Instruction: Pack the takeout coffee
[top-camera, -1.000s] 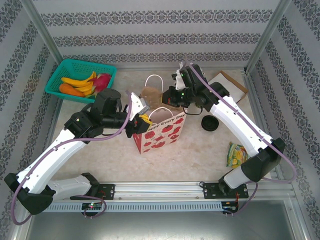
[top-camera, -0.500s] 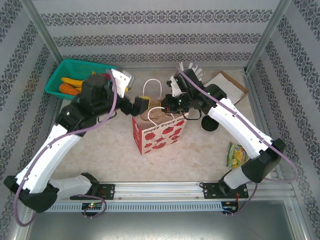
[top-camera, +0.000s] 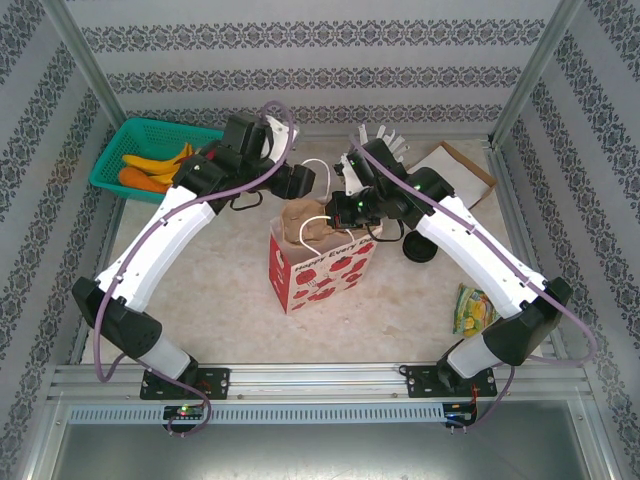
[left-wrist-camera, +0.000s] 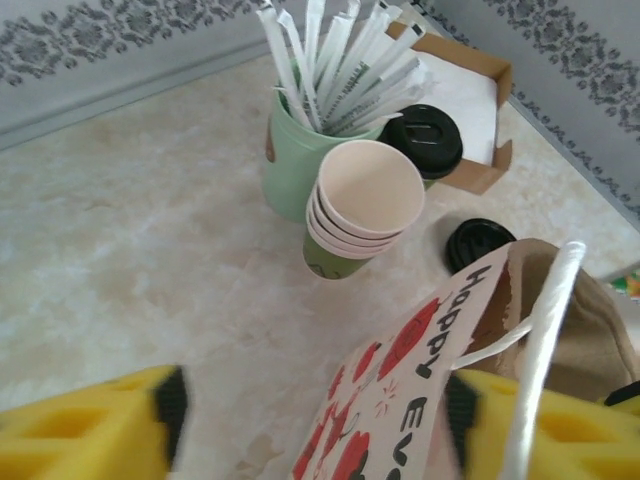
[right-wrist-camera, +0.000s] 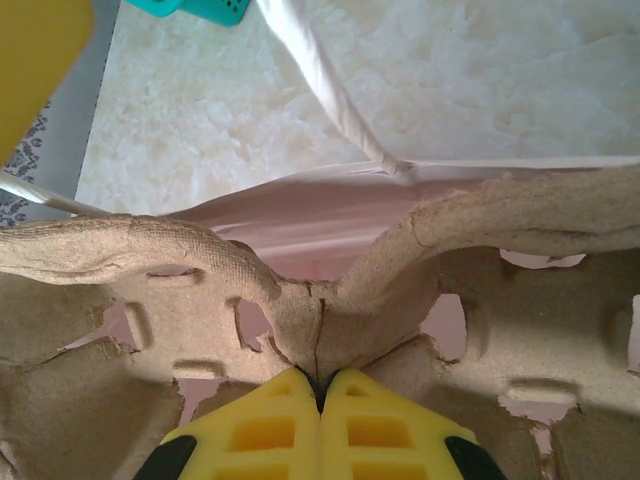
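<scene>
The right pincer (right-wrist-camera: 320, 385) is pressed tight on the middle ridge of the carrier (right-wrist-camera: 200, 250), its yellow tips meeting on the pulp. The carrier spreads to both sides of the tips and beyond them, with the pink inside of the bag (top-camera: 325, 270) just under it. From above, this pincer hangs over the bag's mouth with the carrier partly sunk inside.

The left pincer (left-wrist-camera: 315, 415) stands fairly wide and holds nothing. The bag's printed wall rises between its fingers. A white handle (left-wrist-camera: 545, 330) crosses in front of one finger and seems to brush it, though the blur leaves that unsure. Ahead of this pincer stand the stack (left-wrist-camera: 365, 195), a mug (left-wrist-camera: 285, 170) of straws just behind it, and a black lid (left-wrist-camera: 478, 243) flat on the table.

Where the single cup sits I cannot tell, since the carrier covers the bag's inside.
</scene>
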